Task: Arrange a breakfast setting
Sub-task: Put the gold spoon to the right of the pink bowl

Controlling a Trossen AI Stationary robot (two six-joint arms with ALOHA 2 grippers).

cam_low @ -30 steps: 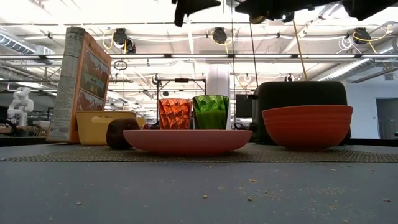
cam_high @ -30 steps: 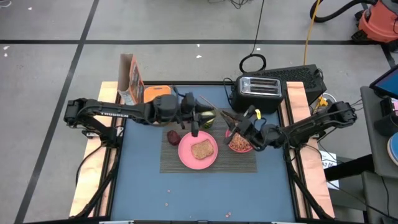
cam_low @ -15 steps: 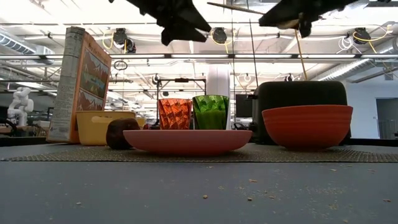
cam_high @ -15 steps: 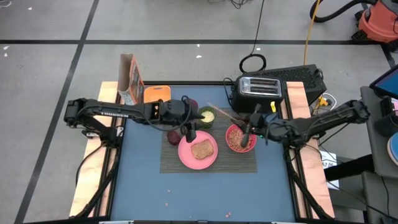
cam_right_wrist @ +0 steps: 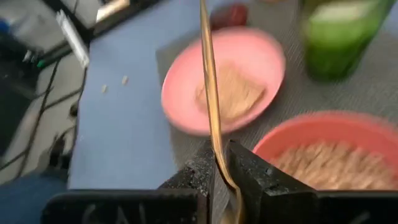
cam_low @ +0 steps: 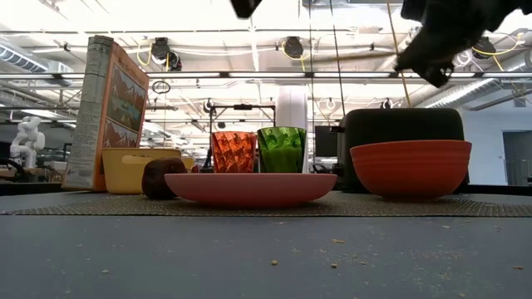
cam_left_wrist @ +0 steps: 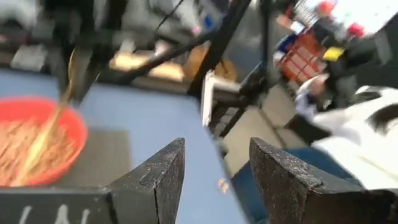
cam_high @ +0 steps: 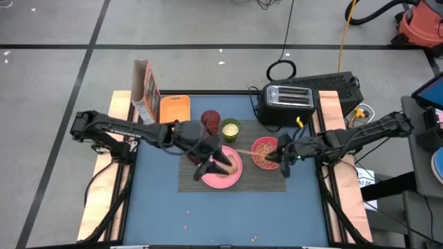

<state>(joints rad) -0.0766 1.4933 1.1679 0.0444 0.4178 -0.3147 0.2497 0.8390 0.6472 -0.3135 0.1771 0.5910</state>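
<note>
Your dark woven placemat (cam_high: pixel 232 174) lies mid-table, carrying the pink plate (cam_high: pixel 232 176), with the toast (cam_right_wrist: pixel 231 94) on it, and the pink-red bowl (cam_high: pixel 264 153) of cereal beside it. The red tumbler (cam_high: pixel 210 120) and green cup (cam_high: pixel 230 128) stand at the mat's far edge, the dark-red fruit (cam_low: pixel 162 178) just left of the plate. Your left gripper (cam_high: pixel 212 164) hovers over the plate, fingers spread, holding nothing. Your right gripper (cam_high: pixel 284 158), at the bowl's right rim, pinches a thin wooden stick (cam_right_wrist: pixel 210 93) that reaches across toward the plate.
</note>
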